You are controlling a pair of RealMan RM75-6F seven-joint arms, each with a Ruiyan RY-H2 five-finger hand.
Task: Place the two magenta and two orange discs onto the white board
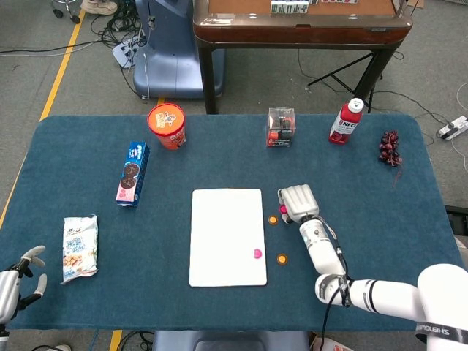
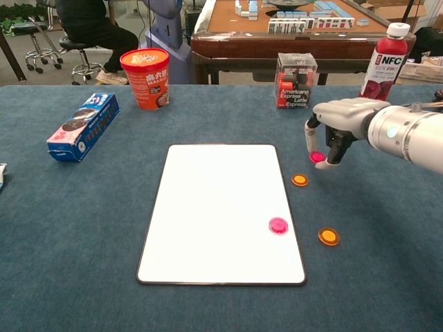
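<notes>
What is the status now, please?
Right robot hand pinches a magenta disc, lifted. Left robot hand idle, open. One magenta disc on white board; two orange discs on table. Path clear.

Table cover (image 2: 83,228): dark teal cloth, matt, faintly napped. White board (image 2: 221,207): smooth, matt, thin dark edge. Magenta disc (image 2: 278,225) and orange discs (image 2: 329,236) (image 2: 300,180): glossy plastic with highlights. Right hand (image 2: 332,128): pale grey smooth plastic shell, satin sheen. Red bottle (image 2: 382,62): glossy plastic, white cap. Cookie box (image 2: 83,126): printed card. Snack bag (image 1: 79,247): shiny crinkled film. Wooden table (image 1: 300,22): polished.
</notes>
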